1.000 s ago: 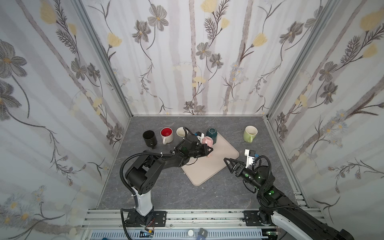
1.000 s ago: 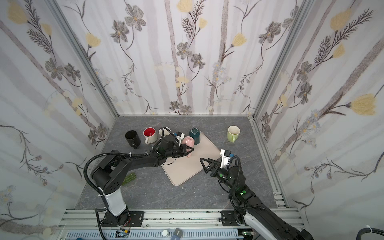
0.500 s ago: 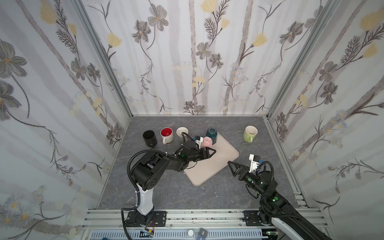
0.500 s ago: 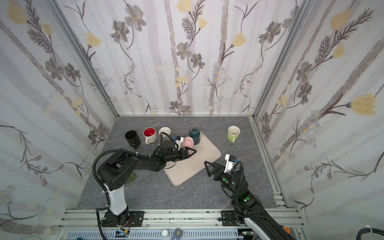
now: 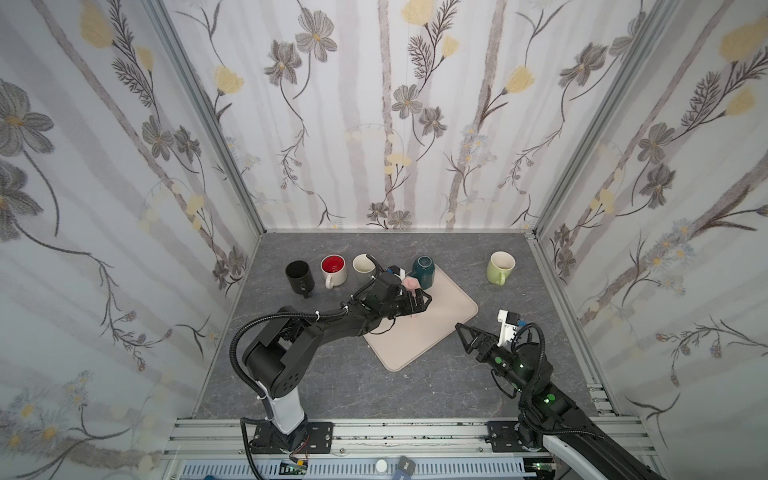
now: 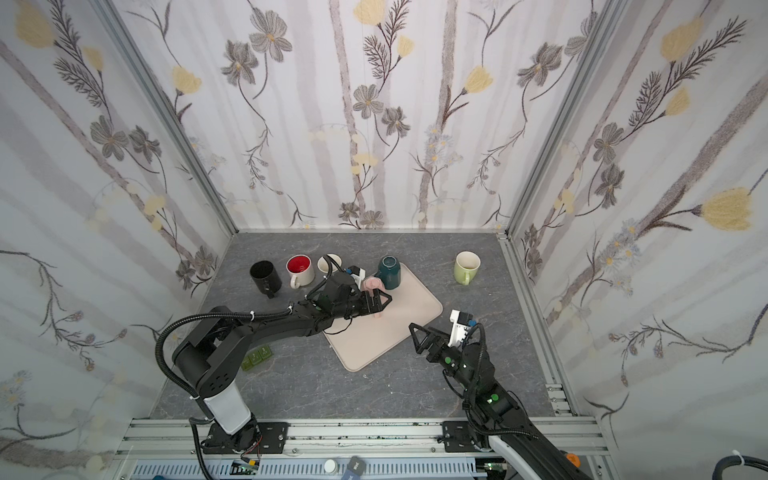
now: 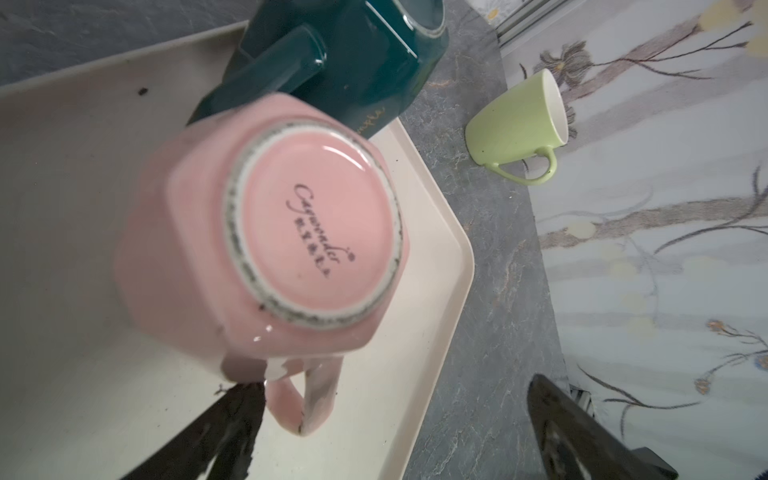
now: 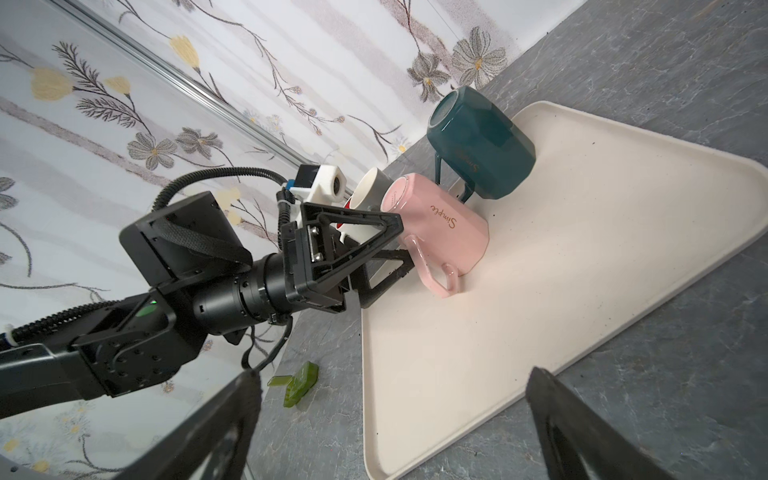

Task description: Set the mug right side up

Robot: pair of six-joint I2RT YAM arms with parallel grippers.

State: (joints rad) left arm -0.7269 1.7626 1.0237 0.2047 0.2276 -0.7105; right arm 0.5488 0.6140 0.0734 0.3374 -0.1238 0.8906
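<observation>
Opened since a second ago, the left hand (image 5: 422, 300) no longer clamps the pink mug (image 5: 411, 283). Its fingers now stand wide apart, one just beside the handle (image 7: 299, 399); whether it touches I cannot tell. That mug sits mouth down in the far left part of the beige tray (image 5: 440, 328), base up and handle pointing near. Close behind it to the right, a teal mug (image 5: 424, 272) also stands inverted on the tray. The right hand (image 5: 461, 332), fingers spread and holding nothing, hovers over the desk (image 5: 374, 386) near the tray's right edge. Farther out, a black mug (image 5: 300, 276), a red-lined mug (image 5: 333, 270) and a cream mug (image 5: 363, 264) stand upright in a row at far left. A green mug (image 5: 500, 268) stands upright at far right.
</observation>
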